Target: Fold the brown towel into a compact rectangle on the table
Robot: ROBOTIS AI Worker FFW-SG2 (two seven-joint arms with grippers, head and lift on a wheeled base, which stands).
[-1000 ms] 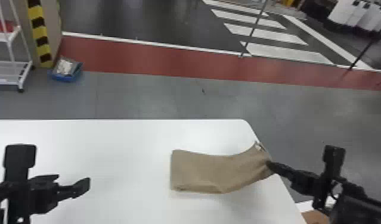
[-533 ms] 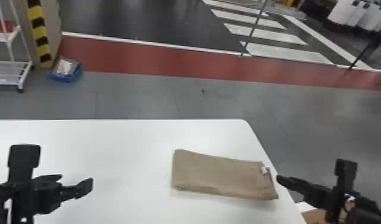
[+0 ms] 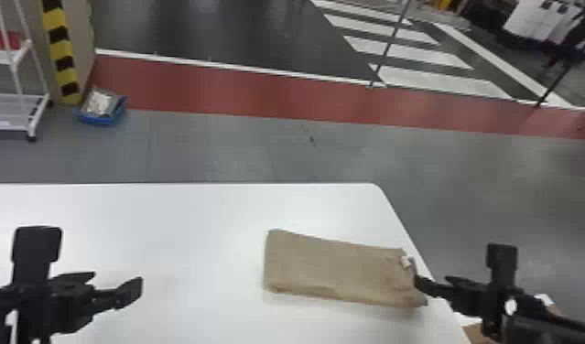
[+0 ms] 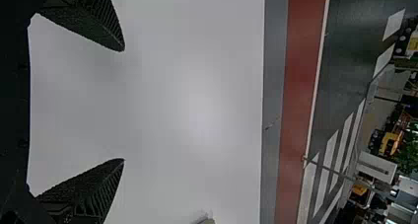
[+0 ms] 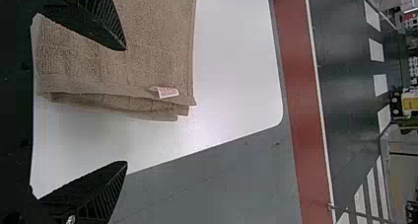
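The brown towel lies flat in a folded, layered strip near the table's right edge in the head view, with a small white tag at its right end. My right gripper is at that end. In the right wrist view, my open right gripper has one finger over the towel and the other past its layered end; nothing is gripped. My left gripper is over the table's left part, well apart from the towel. In the left wrist view, the left gripper stands open over bare tabletop.
The white table has a rounded far right corner and a slanting right edge close to the towel. Beyond it on the floor are a white rack and a blue tray. A brown box is low by the right arm.
A second ago the towel's right end was bunched up at my right gripper; it now lies flat, let go. The right gripper moved off rightward, then slightly back left. The left arm hardly moved.
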